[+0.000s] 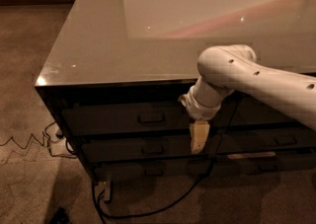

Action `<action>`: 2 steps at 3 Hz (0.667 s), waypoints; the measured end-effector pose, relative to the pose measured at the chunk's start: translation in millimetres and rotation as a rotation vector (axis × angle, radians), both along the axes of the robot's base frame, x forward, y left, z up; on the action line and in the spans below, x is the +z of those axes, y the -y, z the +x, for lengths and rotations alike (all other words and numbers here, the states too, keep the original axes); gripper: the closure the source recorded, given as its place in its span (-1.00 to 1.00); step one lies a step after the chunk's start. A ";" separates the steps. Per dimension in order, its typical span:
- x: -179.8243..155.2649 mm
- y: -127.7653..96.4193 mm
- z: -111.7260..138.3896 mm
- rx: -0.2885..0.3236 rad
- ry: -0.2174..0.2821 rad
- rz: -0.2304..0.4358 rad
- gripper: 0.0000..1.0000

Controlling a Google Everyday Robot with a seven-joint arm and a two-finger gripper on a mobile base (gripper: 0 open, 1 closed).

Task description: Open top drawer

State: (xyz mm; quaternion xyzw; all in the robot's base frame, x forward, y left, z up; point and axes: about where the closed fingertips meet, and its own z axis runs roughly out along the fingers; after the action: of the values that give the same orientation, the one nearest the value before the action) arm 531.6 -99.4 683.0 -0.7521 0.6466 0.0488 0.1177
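The top drawer is a wide dark front just under the counter's edge, with a small bar handle at its centre. It sits flush with the fronts below and looks closed. My gripper hangs from the white arm, pointing down in front of the drawer fronts. It is to the right of the handle, level with the seam between the top and second drawers, and apart from the handle.
The glossy counter top overhangs the drawers. A slimmer second drawer lies below, and more drawer fronts are at the right. Cables and a power strip lie on the carpet at the cabinet's left corner.
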 end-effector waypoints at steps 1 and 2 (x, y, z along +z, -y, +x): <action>-8.8 1.2 8.6 -0.010 0.001 0.082 -1.00; -12.4 -5.7 5.0 0.000 0.005 0.085 -1.00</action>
State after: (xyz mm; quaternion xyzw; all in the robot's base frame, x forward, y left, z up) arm 536.6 -93.7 670.6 -0.7464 0.6438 0.0741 0.1513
